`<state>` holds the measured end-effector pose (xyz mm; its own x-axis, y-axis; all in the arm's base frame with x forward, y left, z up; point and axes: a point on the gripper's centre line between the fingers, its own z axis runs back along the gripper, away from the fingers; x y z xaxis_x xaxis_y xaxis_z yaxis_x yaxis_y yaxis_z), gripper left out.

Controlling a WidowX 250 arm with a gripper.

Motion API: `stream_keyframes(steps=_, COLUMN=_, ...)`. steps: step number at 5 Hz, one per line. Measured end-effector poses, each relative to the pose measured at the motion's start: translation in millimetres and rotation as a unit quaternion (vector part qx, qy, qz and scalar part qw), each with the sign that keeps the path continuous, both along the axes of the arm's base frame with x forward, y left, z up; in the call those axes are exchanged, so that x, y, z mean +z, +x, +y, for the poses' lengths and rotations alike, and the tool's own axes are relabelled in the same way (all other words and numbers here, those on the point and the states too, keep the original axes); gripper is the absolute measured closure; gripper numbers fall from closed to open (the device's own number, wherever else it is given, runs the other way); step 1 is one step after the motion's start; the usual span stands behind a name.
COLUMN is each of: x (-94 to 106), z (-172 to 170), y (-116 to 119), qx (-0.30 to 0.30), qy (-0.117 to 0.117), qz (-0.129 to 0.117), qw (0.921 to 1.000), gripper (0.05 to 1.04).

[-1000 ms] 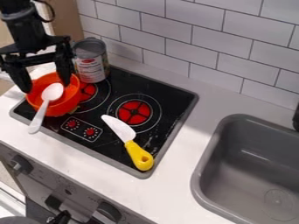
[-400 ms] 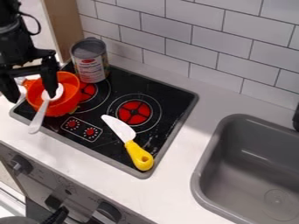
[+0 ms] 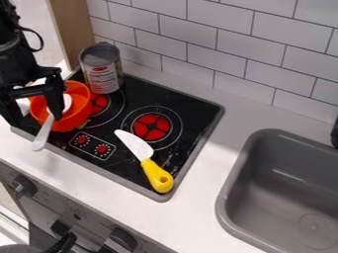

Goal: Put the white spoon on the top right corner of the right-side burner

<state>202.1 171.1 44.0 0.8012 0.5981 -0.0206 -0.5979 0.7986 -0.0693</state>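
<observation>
My gripper (image 3: 35, 117) stands open at the left edge of the stove, its fingers spread wide over the orange bowl. The white spoon (image 3: 43, 134) leans in the orange bowl (image 3: 82, 109), its handle sticking out over the rim toward the front. One finger hangs in front of the spoon's head and hides part of it; whether they touch I cannot tell. The right-side burner (image 3: 151, 127) is a red disc with rings around it on the black stove top (image 3: 125, 160).
Behind the bowl stands a metal can (image 3: 102, 69). A knife with a yellow handle (image 3: 157, 176) lies at the front of the right-side burner, its blade tip near the rings. The grey sink (image 3: 284, 188) is at the right, below the tiled wall (image 3: 198, 52).
My gripper has shifted left and then come lower, so that one finger is now in front of the spoon's head. The spoon and bowl have stayed where they were.
</observation>
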Motion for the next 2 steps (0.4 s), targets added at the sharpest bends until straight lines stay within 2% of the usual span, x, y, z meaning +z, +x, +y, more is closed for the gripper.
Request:
stream_keyframes(steps=1, x=-5.0, z=-2, y=1, qx=0.001, qy=0.003, qz=-0.002, qw=1.0000, gripper=0.084)
stream_keyframes(steps=2, x=-18.4, z=-10, y=1, qx=-0.004, qy=0.010, qz=0.005, qw=0.9999, gripper=0.084)
